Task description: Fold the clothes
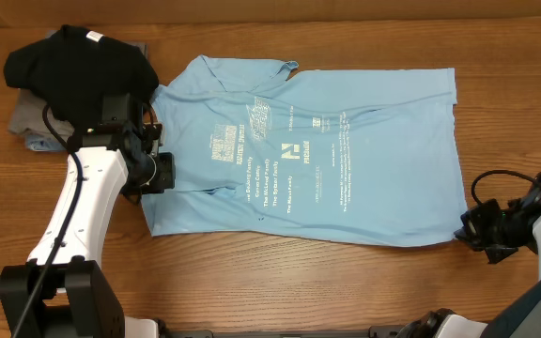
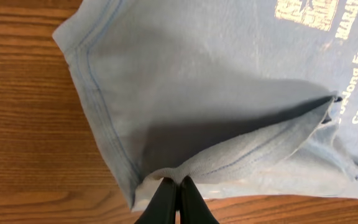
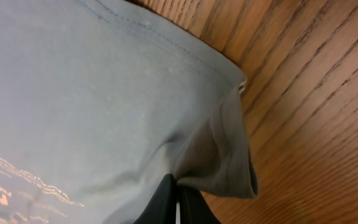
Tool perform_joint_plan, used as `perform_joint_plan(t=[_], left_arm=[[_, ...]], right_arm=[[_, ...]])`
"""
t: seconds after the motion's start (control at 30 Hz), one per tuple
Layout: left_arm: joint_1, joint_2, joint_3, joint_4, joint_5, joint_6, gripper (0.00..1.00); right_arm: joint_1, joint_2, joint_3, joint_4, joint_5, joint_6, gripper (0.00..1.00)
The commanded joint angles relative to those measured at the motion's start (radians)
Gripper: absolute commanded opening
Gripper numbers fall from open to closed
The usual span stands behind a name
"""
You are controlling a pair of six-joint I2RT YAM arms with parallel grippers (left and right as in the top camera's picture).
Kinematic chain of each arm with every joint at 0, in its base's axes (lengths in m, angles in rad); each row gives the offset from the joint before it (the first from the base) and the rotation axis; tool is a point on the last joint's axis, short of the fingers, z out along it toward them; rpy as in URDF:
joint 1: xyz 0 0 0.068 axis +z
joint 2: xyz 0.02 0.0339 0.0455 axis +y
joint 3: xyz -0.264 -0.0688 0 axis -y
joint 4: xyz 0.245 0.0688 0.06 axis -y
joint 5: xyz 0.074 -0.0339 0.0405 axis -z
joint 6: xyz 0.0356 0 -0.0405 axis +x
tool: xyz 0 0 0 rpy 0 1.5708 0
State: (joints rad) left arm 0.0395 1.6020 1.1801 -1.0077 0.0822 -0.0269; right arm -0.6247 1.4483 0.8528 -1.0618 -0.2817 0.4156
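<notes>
One creased sky-blue T-shirt (image 1: 383,178), woodgrain table (image 1: 280,286)

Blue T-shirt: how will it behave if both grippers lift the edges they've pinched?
Likely floppy: the blue T-shirt puckers and folds over where the left gripper pinches its hem. Probably light and thin, since it lies mostly flat with soft wrinkles. Lifted also at the corner held by the right gripper, the middle would likely sag between the grips.

Sky-blue printed T-shirt (image 1: 346,160) lies mostly spread, its near edge starting to fold over, across the wooden table
</notes>
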Motion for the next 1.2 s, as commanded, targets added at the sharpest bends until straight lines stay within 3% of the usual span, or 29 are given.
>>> perform_joint_plan(t=[0.0, 0.17, 0.3, 0.67, 1.0, 1.17], left_arm=[[0.002, -0.008, 0.028, -0.014, -0.012, -0.010, 0.04], [0.002, -0.026, 0.082, -0.028, -0.011, -0.010, 0.04], [0.007, -0.035, 0.164, 0.001, -0.019, -0.010, 0.04], [0.020, -0.035, 0.186, 0.081, -0.019, -0.004, 0.04], [0.020, -0.035, 0.186, 0.133, -0.041, -0.022, 0.04], [0.020, -0.034, 0.186, 0.150, -0.042, -0.021, 0.04]], right_arm=[[0.002, 0.009, 0.024, 0.021, -0.123, -0.092, 0.04], [0.002, 0.009, 0.027, 0.053, -0.215, -0.092, 0.04], [0.002, 0.009, 0.034, 0.097, -0.214, 0.048, 0.04], [0.005, 0.010, 0.033, 0.398, -0.296, 0.121, 0.04], [0.124, 0.057, 0.033, 0.593, -0.293, 0.137, 0.04], [0.166, 0.062, 0.033, 0.676, -0.194, 0.215, 0.04]])
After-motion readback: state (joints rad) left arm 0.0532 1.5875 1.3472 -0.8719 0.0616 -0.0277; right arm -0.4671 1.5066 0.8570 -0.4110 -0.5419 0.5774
